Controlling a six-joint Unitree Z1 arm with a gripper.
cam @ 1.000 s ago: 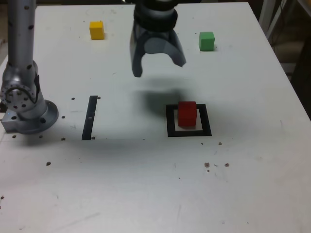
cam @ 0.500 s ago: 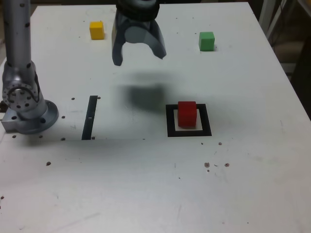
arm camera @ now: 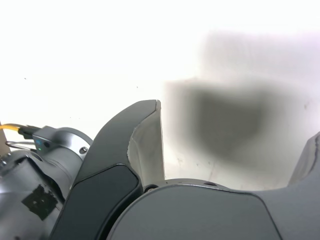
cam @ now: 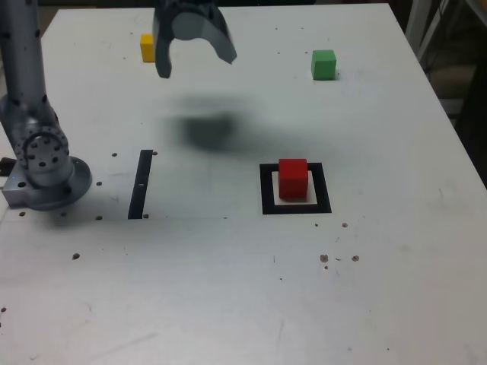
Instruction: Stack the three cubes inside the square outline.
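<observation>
Hovering with jaws spread and empty: gripper [cam: 195, 57], still short of yellow cube [cam: 148, 48] at table's eleven o'clock, likely next pick. Red cube [cam: 293, 178] seated inside square outline [cam: 266, 190]; green cube [cam: 323, 65] waiting at one o'clock.

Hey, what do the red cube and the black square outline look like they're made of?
Red cube: probably painted wood or hard plastic, going by its flat matte faces and crisp edges. Square outline: likely black tape or print, since it lies flush on the white table with no visible thickness.
</observation>
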